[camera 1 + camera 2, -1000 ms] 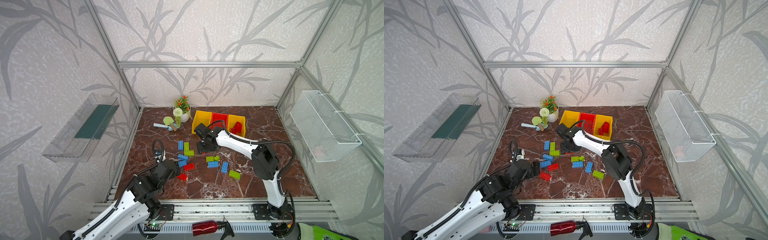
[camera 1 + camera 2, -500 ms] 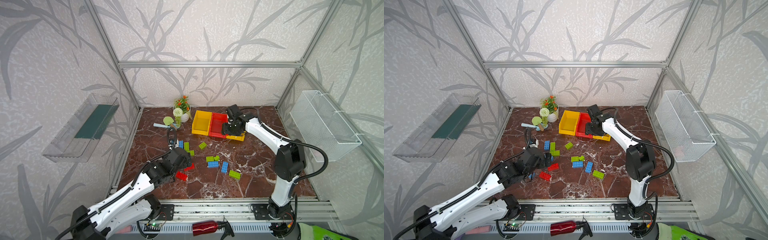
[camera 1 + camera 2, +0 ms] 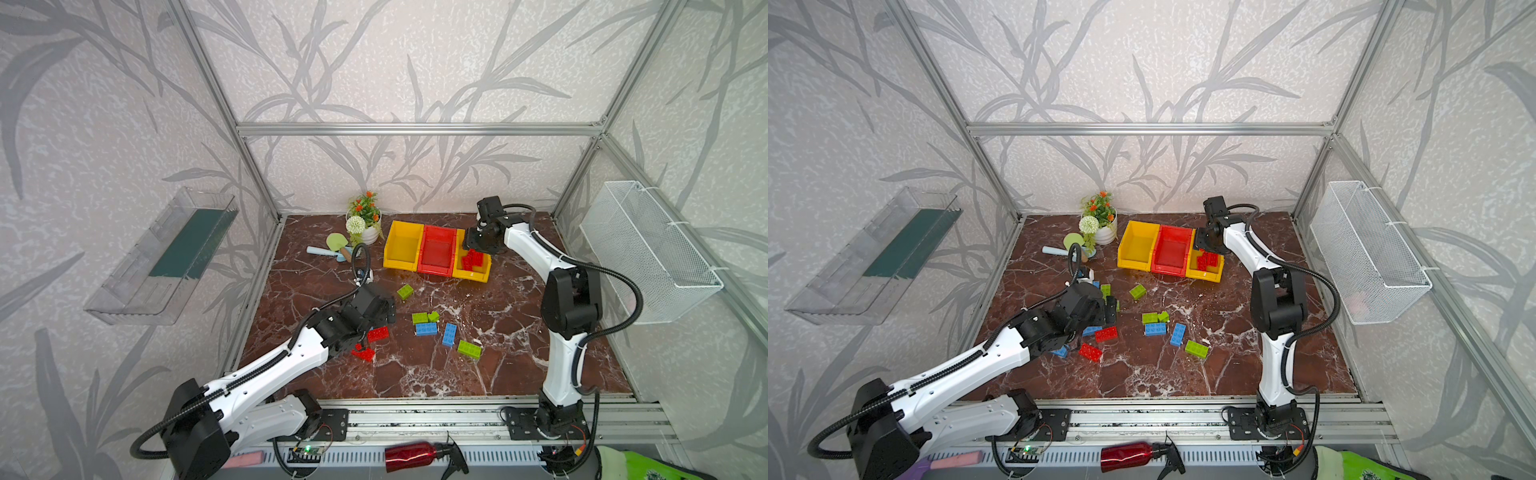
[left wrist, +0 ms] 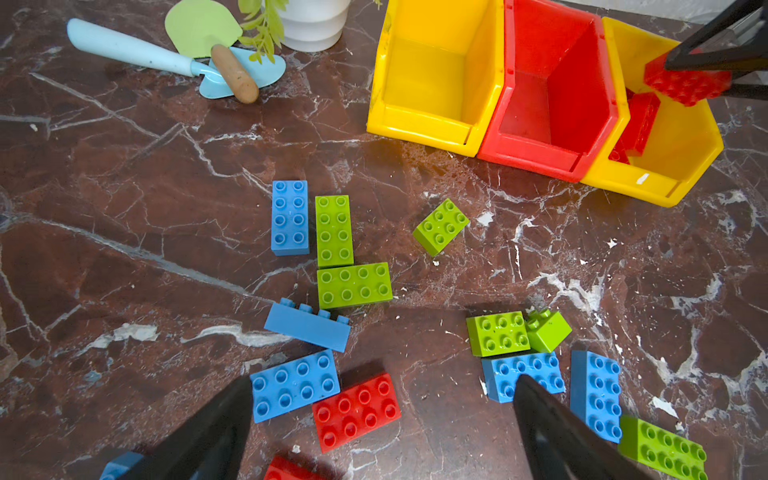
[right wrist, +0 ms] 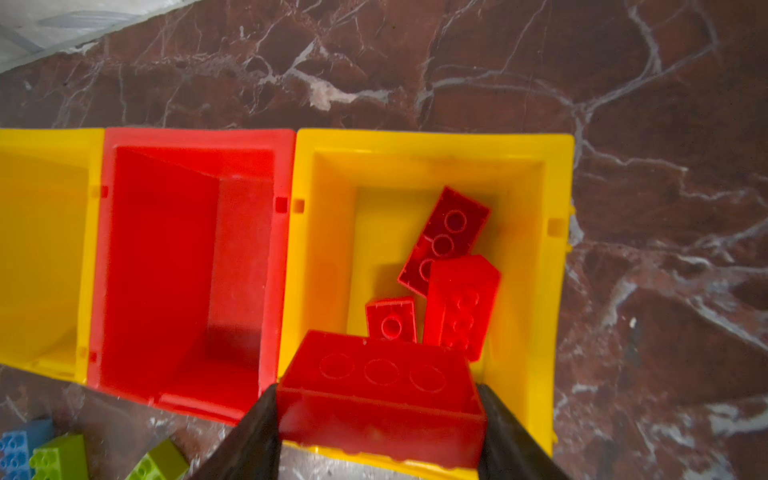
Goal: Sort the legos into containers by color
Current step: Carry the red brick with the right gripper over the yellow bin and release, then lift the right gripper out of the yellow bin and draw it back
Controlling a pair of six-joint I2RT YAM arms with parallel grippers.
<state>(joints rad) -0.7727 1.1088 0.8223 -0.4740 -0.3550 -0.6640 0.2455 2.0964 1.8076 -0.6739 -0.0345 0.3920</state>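
Red 2x4 brick [image 5: 380,399] pinched on its side in right gripper [image 5: 376,415], above right yellow bin [image 5: 557,291]. Three red bricks [image 5: 459,303] inside. Red bin [image 5: 166,270] and left yellow bin [image 3: 401,245] joined alongside, far centre. Left gripper [image 4: 382,382] spread wide over loose bricks [image 4: 353,286], blue, green and red, on marble tabletop [image 4: 124,166].

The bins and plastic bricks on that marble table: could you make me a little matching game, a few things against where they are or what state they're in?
Things
1. Yellow open-top plastic bin nearest the right arm
2. Red open-top plastic bin in the middle
3. Short lime green studded plastic brick nearest the bins
4. Red studded plastic brick largest in the right wrist view

States
A. empty
B. gripped in the right arm's jaws
C. loose on the marble tabletop
D. holds red bricks

Pairs: 1-D, 2-A, 3-C, 4-B
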